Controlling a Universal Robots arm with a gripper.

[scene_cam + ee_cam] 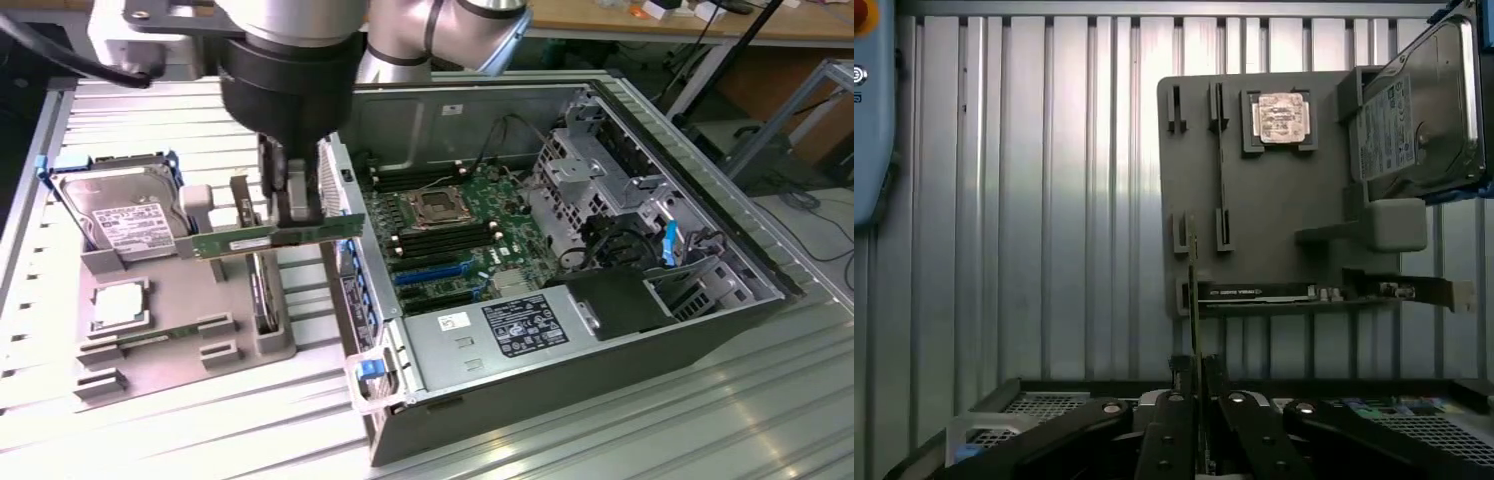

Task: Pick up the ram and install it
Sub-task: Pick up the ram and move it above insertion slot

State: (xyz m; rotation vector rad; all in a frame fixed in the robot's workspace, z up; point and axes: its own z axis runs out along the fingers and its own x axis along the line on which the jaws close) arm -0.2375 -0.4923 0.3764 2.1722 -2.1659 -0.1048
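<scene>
Hard drive (123, 215): far toward the exterior view's left, upright in a cradle on the grey tray (174, 285); well apart from the hand.
Processor chip (118, 305): flat in a tray pocket, nearer than the drive.
Expansion card (267, 300): on edge in the tray, just under & nearer than the hand; not touching the stick.
Ram (340, 228): in the air over the tray's right side, clear of the tray, btw. tray and case wall. Pick-up looks done; not seated in the board.
Ram axis: long axis runs left–right in the exterior view, right end a bit higher & pointing at the case's near-left wall. Stick stands on edge, broad face to that cam. In the wrist view it is edge-on, a thin line (1194, 300) running straight out from the fingers.
Hand (291, 215): clamped on the ram's upper edge, approx. mid-length, one finger per face; arm stands vertical above it.
Key relation: the slots lie to the right of the hand & lower, inside the open PC case (534, 400).
Motherboard (467, 250): flat on the case floor, right of the ram.
Ram slots (427, 243): long dark slots beside the CPU socket (438, 205). They seem to run roughly the stick's way, so little twist looks needed (judgement).
Tabletop (160, 440): ribbed metal; carries tray & case.
</scene>
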